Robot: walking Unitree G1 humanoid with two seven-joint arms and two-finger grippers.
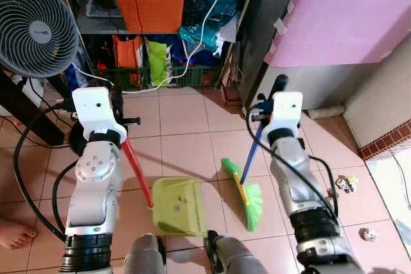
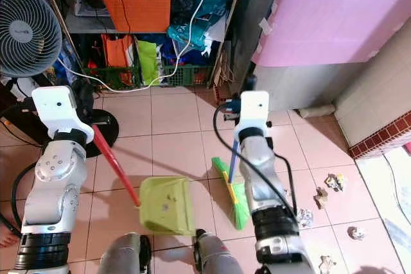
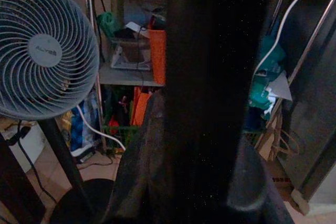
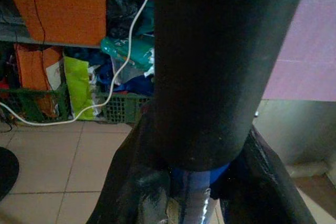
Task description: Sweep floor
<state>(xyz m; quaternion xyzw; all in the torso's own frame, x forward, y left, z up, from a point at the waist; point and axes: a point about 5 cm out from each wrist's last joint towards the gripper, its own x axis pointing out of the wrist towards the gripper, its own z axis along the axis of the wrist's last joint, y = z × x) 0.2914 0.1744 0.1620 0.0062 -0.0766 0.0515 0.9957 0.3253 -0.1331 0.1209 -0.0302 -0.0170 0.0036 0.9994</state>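
Item: my right gripper, pinched on the broom handle; bristles on tile beside the dustpan. My left gripper, pressed around the dustpan's red handle.

Risk, as I judge it: paper scraps lie well right; a wide sweep could scatter them.

Obscured: both wrist views, blocked by dark handles.

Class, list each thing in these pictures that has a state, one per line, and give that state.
Left claw: shut on the dustpan handle.
Right claw: shut on the broom handle.
Dustpan: resting on the floor.
Broom: bristles on the tiles, handle tilted.
Paper scraps: crumpled, lying unswept.
Fan: standing upright.
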